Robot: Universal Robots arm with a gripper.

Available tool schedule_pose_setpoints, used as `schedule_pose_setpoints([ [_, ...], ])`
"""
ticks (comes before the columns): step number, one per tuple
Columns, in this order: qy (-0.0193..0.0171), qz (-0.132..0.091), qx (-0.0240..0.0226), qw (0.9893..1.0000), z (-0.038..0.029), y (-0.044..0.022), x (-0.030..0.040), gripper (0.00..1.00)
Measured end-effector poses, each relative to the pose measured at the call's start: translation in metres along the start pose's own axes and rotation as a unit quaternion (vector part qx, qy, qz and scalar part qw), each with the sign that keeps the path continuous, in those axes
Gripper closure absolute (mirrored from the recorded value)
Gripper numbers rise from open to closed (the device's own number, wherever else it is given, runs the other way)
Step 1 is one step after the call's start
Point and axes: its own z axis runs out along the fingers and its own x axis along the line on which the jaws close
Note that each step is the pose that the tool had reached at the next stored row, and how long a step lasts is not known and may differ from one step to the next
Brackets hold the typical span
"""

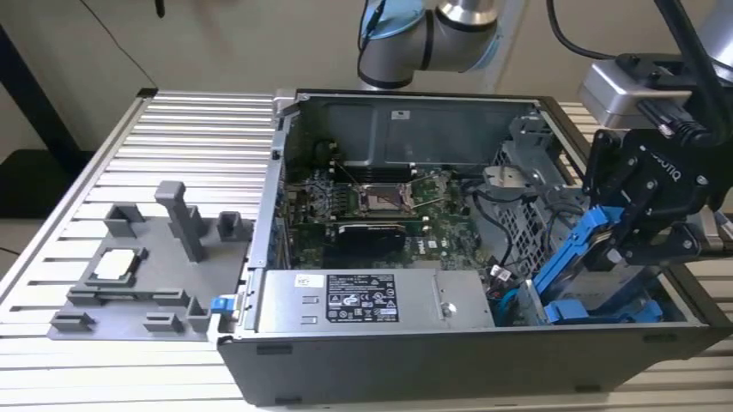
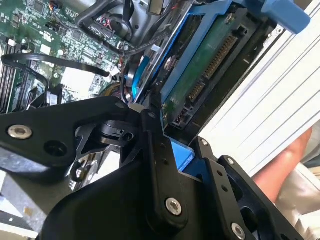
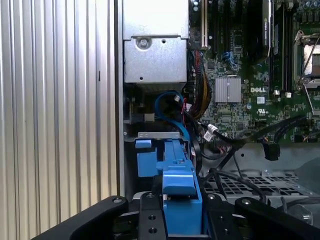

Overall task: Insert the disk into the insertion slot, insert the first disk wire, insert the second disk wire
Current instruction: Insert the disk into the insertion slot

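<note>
End effector (image 1: 627, 251) closed on the disk (image 3: 177, 200), gripping its blue carrier. I hold it tilted so its lower edge meets the insertion slot (image 1: 607, 311) directly beneath me, inside the computer case (image 1: 458, 348).

The disk (image 1: 578, 270) in its blue carrier, clamped in the pincer (image 1: 627, 251), leans tilted in the corner of the case (image 1: 458, 365) at the exterior view's right. It is hemmed between the outer wall, the power supply (image 1: 366, 300) and looping blue and black cables (image 3: 167, 93). Open ribbed surface (image 1: 195, 137) lies at the exterior view's left, broken by a fixture tray (image 1: 137, 275) with upright posts
</note>
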Motion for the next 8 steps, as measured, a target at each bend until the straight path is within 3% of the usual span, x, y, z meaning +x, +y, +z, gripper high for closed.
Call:
schedule_pose_setpoints([
  [4,-0.0013,0.0,0.0087,1.0,0.0036,0.0029,-0.0001,0.68],
  [8,-0.0014,0.0,0.0108,0.9999,0.0037,0.0029,-0.0001,0.68],
])
